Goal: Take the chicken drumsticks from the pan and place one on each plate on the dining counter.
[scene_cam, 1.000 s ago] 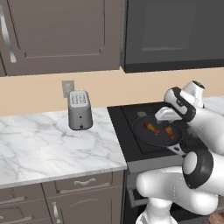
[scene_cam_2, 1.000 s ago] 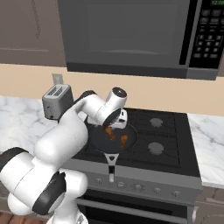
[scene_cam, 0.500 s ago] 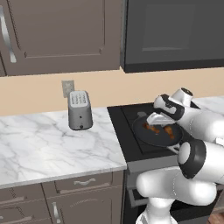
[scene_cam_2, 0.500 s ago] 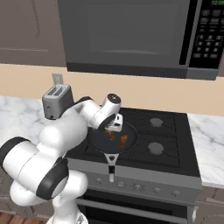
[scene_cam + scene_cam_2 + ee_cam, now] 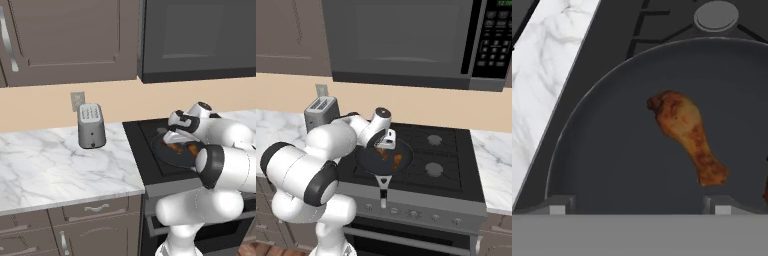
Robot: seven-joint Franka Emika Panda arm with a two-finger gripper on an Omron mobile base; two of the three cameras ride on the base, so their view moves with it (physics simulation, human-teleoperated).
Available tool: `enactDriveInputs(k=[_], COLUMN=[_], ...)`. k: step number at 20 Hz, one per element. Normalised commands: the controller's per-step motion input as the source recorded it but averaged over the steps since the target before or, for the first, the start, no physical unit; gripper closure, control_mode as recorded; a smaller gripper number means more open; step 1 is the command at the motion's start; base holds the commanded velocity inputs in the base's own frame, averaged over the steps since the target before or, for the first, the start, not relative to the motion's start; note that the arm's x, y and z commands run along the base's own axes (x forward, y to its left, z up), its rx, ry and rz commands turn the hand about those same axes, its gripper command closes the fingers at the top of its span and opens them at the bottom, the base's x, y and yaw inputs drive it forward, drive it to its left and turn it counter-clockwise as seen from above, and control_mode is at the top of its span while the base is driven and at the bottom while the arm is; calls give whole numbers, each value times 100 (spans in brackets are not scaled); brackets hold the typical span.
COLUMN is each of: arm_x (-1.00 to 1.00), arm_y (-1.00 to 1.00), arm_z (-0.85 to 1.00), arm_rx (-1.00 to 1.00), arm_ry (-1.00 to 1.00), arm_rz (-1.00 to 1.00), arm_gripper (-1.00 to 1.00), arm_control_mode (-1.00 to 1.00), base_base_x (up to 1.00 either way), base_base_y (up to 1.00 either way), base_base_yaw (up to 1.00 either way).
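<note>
**Jaws wide apart over the pan, both drumsticks sitting in it**

So here's where you were. The biggest thing around was the black stove (image 5: 431,155), with the marble surface (image 5: 55,165) running off to its left and the grey toaster (image 5: 91,126) standing on that near the wall. Your white arm (image 5: 321,150) was bent low over the front left burner, where the pan (image 5: 383,157) sat with its handle pointing at the stove's front edge. Your gripper (image 5: 639,210) hung right above the pan with the jaws released and nothing between them. Both chicken drumsticks (image 5: 390,157) lay in the pan. From the hand camera, one drumstick (image 5: 687,140) was just past the fingertips (image 5: 556,205), not touching them.
</note>
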Motion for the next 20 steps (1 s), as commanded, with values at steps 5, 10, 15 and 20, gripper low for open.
enactDriveInputs(k=[5,10,15,20], arm_x=[10,6,8,6], arm_y=[-1,-1,-6,-5], arm_z=[-16,-16,-10,-10], arm_rx=[-8,-4,0,0], arm_ry=[0,0,0,0], arm_rz=[-1,0,0,0], arm_gripper=[-100,-100,-100,-100], arm_control_mode=[-100,-100,-100,-100], base_base_x=[0,0,0,0], base_base_y=[0,0,0,0], base_base_yaw=[0,0,0,0])
